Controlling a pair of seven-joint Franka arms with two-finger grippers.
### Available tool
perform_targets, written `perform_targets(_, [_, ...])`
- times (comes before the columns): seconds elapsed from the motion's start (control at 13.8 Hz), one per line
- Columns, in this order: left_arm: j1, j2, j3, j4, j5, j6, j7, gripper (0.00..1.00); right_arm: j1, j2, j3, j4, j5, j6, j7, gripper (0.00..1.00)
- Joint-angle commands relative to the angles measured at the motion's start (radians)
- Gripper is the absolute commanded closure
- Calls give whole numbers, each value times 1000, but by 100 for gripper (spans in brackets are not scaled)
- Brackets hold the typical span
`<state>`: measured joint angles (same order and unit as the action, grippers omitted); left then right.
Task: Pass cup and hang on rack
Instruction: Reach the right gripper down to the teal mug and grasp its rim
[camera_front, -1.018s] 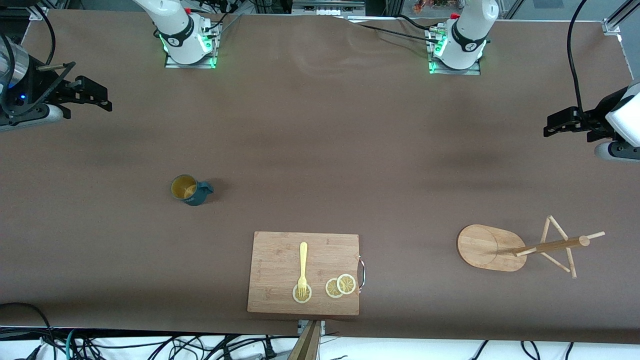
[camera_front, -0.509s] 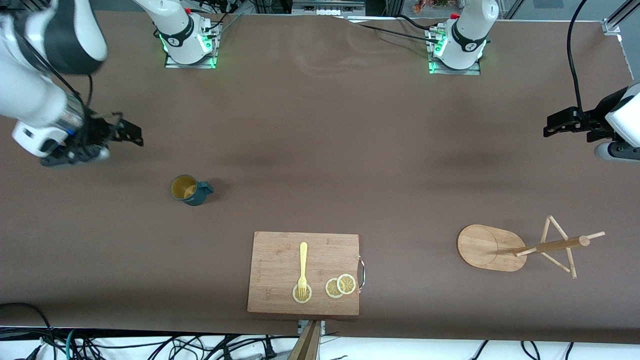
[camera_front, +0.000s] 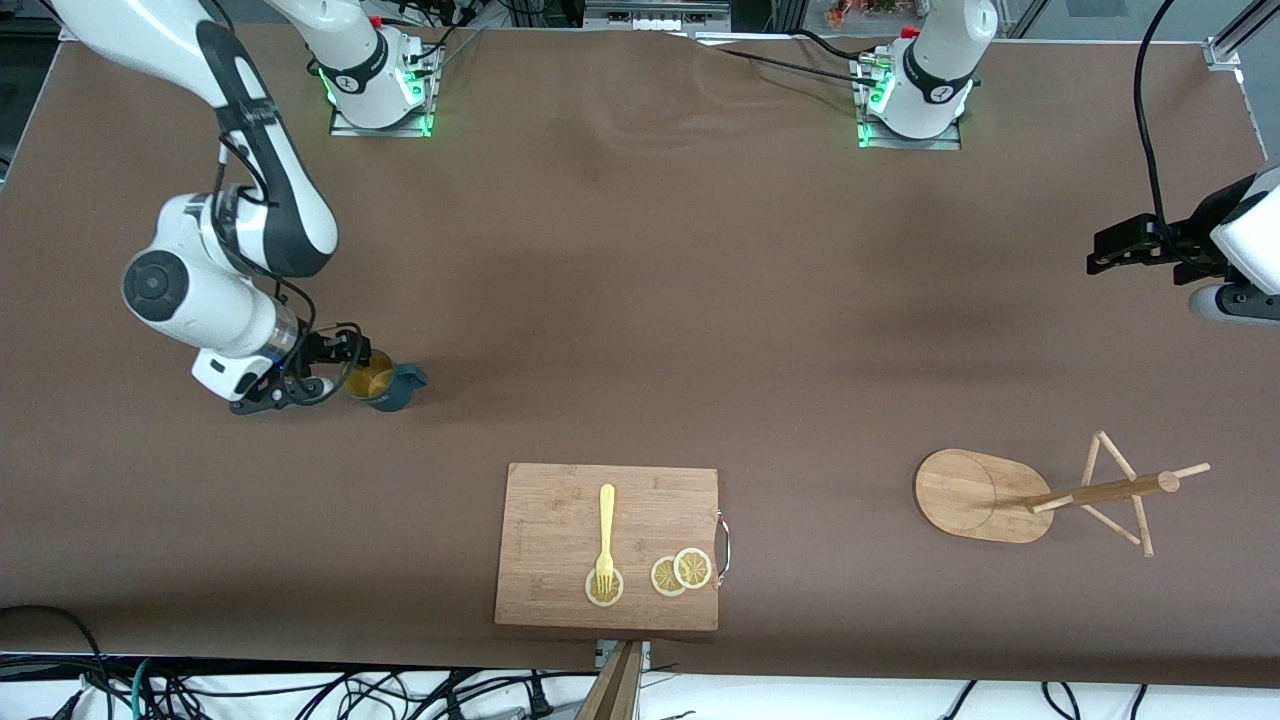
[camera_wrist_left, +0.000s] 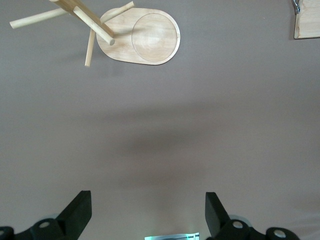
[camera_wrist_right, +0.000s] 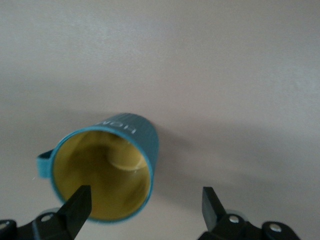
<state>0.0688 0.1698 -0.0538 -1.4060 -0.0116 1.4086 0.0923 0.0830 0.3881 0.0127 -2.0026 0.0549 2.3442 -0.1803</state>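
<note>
Right tool (camera_front: 352, 368): wide open, right at the cup's (camera_front: 380, 383) rim, gripping nothing.
Left tool (camera_front: 1100, 252): open, empty, waiting over the surface (camera_front: 640, 300) edge.
Rack (camera_front: 985, 495): standing untouched.

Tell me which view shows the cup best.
Right wrist view: the cup sits at the lower left, showing the yellow inside, teal wall and loop handle. The front view shows it small, partly covered by the right gripper. The left wrist view misses it.
</note>
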Motion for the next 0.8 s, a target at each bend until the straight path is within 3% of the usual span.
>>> perform_targets(0.0, [-4, 13, 0, 30, 19, -16, 10, 0, -2, 18, 1, 24, -12, 3, -16, 10])
perform_targets(0.22, [-3, 13, -1, 30, 21, -16, 10, 0, 0, 49, 1, 50, -12, 3, -11, 32])
perform_targets(0.29, [-4, 13, -1, 30, 21, -16, 10, 0, 0, 63, 1, 54, -12, 6, -7, 45])
perform_targets(0.36, [-6, 13, -3, 30, 19, -16, 7, 0, 3, 70, 1, 59, -12, 18, -2, 66])
perform_targets(0.51, [-6, 14, -6, 30, 21, -16, 7, 0, 14, 93, 1, 61, 0, 29, 2, 92])
perform_targets(0.58, [-3, 13, -6, 30, 21, -16, 7, 0, 17, 104, 1, 61, 2, 46, 2, 100])
perform_targets(0.73, [2, 13, -3, 30, 19, -16, 7, 0, 26, 107, 1, 74, 5, 47, 15, 100])
